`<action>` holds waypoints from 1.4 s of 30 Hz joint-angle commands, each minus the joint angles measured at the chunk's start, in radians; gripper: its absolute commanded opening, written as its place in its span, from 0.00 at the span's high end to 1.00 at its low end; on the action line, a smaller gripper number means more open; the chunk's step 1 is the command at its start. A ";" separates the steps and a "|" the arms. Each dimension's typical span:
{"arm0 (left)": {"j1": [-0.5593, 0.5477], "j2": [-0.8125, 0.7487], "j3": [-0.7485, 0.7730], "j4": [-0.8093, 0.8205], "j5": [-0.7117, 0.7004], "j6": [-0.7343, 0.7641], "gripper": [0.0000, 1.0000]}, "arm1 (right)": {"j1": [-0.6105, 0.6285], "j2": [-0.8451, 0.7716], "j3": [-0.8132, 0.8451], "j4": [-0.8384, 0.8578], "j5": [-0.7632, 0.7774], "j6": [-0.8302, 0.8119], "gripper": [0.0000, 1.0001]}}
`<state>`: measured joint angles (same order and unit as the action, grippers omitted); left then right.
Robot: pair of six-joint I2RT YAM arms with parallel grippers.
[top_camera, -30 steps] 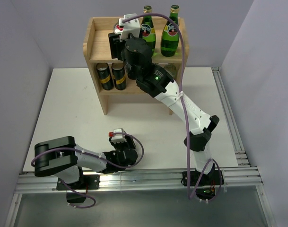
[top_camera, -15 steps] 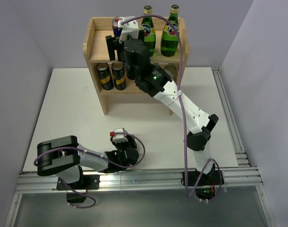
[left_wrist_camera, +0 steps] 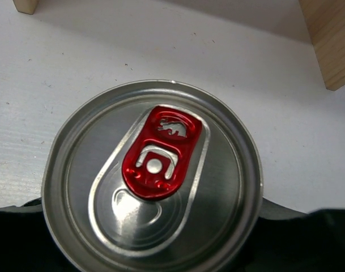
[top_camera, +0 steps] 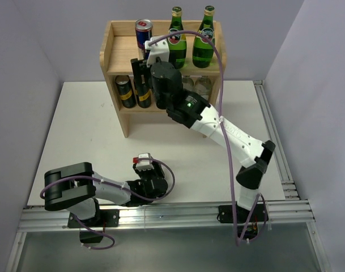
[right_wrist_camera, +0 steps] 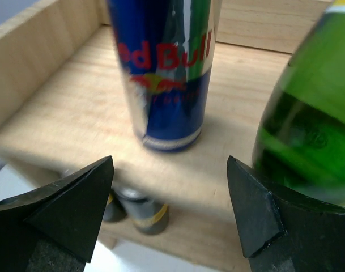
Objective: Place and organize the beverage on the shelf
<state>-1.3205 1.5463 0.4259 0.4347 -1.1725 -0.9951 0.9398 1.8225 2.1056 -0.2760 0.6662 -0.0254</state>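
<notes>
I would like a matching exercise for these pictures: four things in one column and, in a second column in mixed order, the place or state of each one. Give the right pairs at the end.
Things
1. green bottles
2. black-and-gold cans
3. right claw
4. left claw

Places or states
a. on the lower tier of the shelf, left part
b. open and empty, in front of the top tier
c. on the top tier, right part
d. shut on a can with a red tab, towards the near edge of the table

Pairs: 1-c, 2-a, 3-b, 4-d
</notes>
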 commanded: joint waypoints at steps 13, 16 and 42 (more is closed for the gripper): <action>-0.088 -0.017 0.122 -0.431 0.030 -0.175 1.00 | 0.254 -0.305 -0.292 0.159 0.179 -0.028 0.12; -0.127 -0.095 0.191 -0.676 0.028 -0.232 1.00 | 0.293 -0.368 -0.340 0.158 0.217 -0.024 0.12; 0.424 -0.204 1.520 -0.692 0.421 1.171 1.00 | 0.409 -1.094 -1.079 -0.115 0.444 0.507 0.13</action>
<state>-0.9558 1.2705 1.8343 -0.3019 -0.8871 0.0292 1.3441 0.7734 1.0447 -0.3405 1.0618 0.3855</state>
